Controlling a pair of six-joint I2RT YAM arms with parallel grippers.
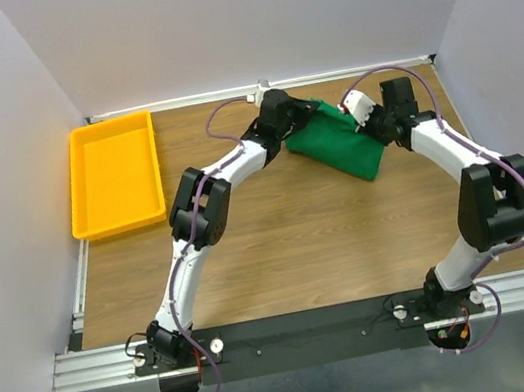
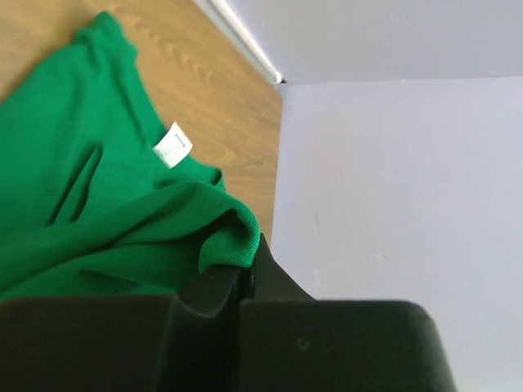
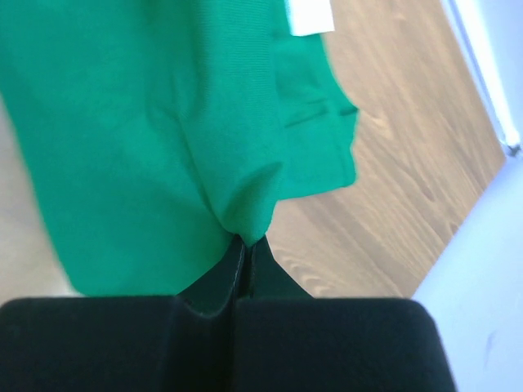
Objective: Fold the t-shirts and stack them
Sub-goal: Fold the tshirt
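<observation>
Green t-shirt (image 1: pixel 339 142), one only, is held up over the far right part of the wooden tabletop (image 1: pixel 290 242), close to the back wall and between the two wrists. Left fingers (image 2: pixel 214 287) are pressed together on a rolled fold of its cloth, whose ribbed edge curls over their tips; the rest of the garment spreads away from them over the wood. Right fingers (image 3: pixel 214 286) are pressed together too, pinching a pulled-up ridge of the same shirt right at their tips, with cloth falling away on both sides of the pinch. One small white neck tag (image 2: pixel 173 144) shows at the collar, past the left pinch. From above, the left arm (image 1: pixel 205 206) reaches the shirt's left end and the right arm (image 1: pixel 491 201) its far right end: two arms, two fingers on each, both on the one shirt. One yellow plastic tray (image 1: pixel 95 225) sits at the far left of the tabletop, well apart from the shirt
</observation>
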